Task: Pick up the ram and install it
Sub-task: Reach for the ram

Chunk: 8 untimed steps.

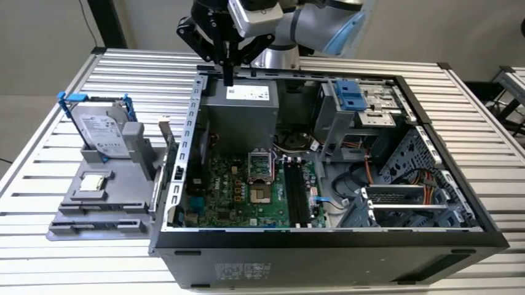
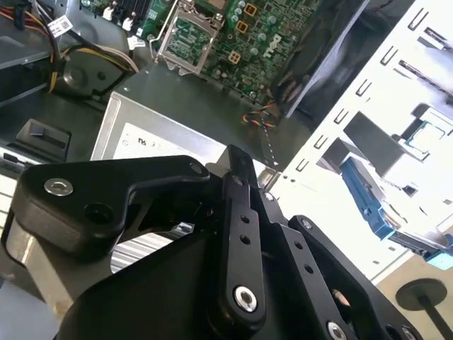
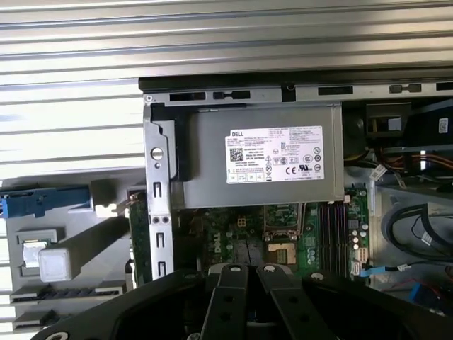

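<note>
An expansion card, a greenish circuit board with a metal bracket, stands on edge in the grey plastic holder (image 1: 90,215), just beside the side wall of the open black computer case (image 1: 328,236). The black gripper (image 1: 228,72) hangs above the case's far rim with its fingers pressed together, holding nothing. With the card so close to that metal wall, a finger could likely strike the wall or knock the card askew.

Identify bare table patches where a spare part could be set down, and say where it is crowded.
In the exterior view, bare table slats lie beyond the grey fixture and nearer than it. Inside the computer case, cables and motherboard leave no room.
</note>
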Each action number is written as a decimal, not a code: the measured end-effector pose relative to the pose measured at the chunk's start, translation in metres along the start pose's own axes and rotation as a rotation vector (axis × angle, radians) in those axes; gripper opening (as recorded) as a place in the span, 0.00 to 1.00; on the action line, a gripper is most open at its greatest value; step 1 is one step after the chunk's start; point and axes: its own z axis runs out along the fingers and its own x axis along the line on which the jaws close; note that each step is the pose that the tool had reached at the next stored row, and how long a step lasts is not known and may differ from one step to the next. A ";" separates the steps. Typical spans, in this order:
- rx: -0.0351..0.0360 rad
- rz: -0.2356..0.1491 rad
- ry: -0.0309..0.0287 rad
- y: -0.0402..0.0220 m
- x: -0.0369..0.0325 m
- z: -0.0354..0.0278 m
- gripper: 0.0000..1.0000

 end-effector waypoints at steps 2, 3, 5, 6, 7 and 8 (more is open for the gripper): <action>0.0000 0.000 0.0000 -0.0002 0.0031 -0.0001 0.00; -0.0001 0.000 0.0000 -0.0003 0.0045 -0.0001 0.00; 0.0000 0.000 0.0000 -0.0005 0.0073 -0.0002 0.00; 0.0000 0.000 0.0000 -0.0006 0.0087 -0.0002 0.00; 0.0000 0.000 0.0000 -0.0007 0.0102 -0.0002 0.00; -0.0001 0.000 0.0000 -0.0008 0.0119 -0.0002 0.00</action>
